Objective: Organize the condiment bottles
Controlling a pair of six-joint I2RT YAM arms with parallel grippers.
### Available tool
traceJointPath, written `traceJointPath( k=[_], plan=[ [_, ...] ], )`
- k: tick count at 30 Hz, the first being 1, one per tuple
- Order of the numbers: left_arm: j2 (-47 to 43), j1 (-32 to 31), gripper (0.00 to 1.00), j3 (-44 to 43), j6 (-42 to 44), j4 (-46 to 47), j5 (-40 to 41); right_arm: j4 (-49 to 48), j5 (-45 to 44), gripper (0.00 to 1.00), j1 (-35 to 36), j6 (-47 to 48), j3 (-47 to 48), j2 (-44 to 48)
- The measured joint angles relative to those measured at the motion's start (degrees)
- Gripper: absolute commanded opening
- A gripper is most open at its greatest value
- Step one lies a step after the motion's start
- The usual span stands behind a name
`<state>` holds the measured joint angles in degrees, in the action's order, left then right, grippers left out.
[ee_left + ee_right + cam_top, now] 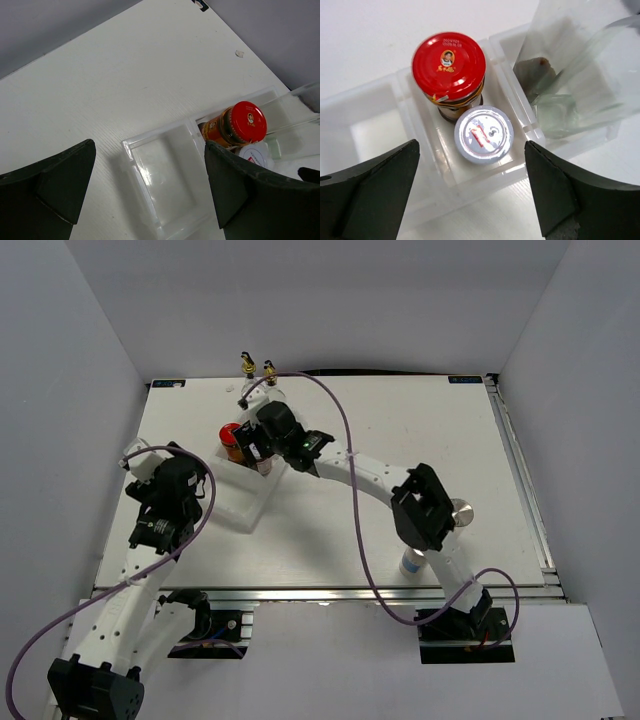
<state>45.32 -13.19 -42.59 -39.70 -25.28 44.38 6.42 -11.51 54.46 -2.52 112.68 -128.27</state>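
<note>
Inside glossy clear tray [370, 132], round red-capped jar [448, 62] beside silver-lidded jar [483, 134].

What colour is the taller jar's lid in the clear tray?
Red round lid with a small portrait; clearest in the right wrist view.

Larger jar [449, 62] and smaller jar [483, 134] share one tray [370, 130] compartment, seemingly touching.
</note>
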Motion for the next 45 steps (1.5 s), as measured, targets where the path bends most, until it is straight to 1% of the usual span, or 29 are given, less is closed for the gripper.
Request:
traceJointPath(
  k=[2,4,8,11,14,16,19,21,26,29,30,31,33,35,38,42,45],
  plan=[
    [0.13,0.00,0.98,-0.39,0.00,0.09,-0.61,-0.26,0.50,0.89,0.00,-0.33,-3.30,4.22],
    [0.11,0.00,0.98,-0.79,0.02,0.48,-1.66,-0.63,0.79,0.90,0.00,-0.94,-9.27,10.54],
    [0.17,0.00,0.98,-1.40,0.48,2.47,-5.14,-2.51,-0.94,0.89,-0.04,-2.08,-23.10,25.00],
    [0.76,-0.13,0.98,-1.40,1.22,4.66,-9.73,-2.91,-3.87,0.89,-0.70,-3.23,-33.44,35.80],
    [2.03,-1.53,0.98,-1.40,1.73,6.95,-13.33,-1.60,-6.21,0.89,-4.52,-4.90,-41.77,44.70],
    [2.99,-3.43,0.98,-1.40,1.97,7.85,-14.47,0.15,-7.30,0.89,-9.88,-6.49,-46.77,50.03],
    [4.57,-8.13,0.98,-1.40,2.45,8.31,-14.71,4.11,-8.90,0.89,-18.12,-9.03,-51.28,56.15],
    [5.92,-13.03,0.98,-1.53,3.28,8.98,-14.10,7.58,-11.30,0.89,-22.38,-10.73,-53.40,60.43],
    [11.72,-23.69,0.98,-4.42,6.67,11.15,-15.78,13.88,-15.47,0.90,-25.70,-14.23,-56.30,68.76],
    [17.92,-31.08,0.98,-8.04,10.29,12.48,-17.38,14.56,-17.27,0.89,-28.39,-16.06,-58.95,72.41],
    [20.68,-34.80,0.98,-9.77,12.26,13.31,-18.84,14.49,-17.51,0.89,-29.35,-16.48,-59.98,73.33],
    [21.75,-36.17,0.98,-10.34,13.00,13.73,-19.58,14.53,-17.68,0.89,-30.38,-16.79,-61.09,74.16],
    [25.62,-42.16,0.98,-12.66,16.35,14.47,-21.90,14.71,-17.18,0.89,-33.09,-17.31,-62.55,74.93],
    [29.64,-47.60,0.98,-15.28,19.82,15.54,-26.34,14.86,-16.63,0.89,-35.58,-18.01,-62.99,74.90],
    [35.12,-52.94,0.98,-18.69,24.72,17.84,-35.56,14.82,-15.54,0.89,-38.16,-18.45,-63.12,75.36],
    [40.89,-55.87,0.98,-22.34,29.38,20.24,-46.10,14.56,-12.85,0.89,-39.56,-18.51,-63.87,76.96],
    [44.30,-57.31,0.98,-24.72,32.04,20.48,-49.59,14.23,-11.34,0.89,-39.89,-18.43,-64.04,78.07]
  ],
)
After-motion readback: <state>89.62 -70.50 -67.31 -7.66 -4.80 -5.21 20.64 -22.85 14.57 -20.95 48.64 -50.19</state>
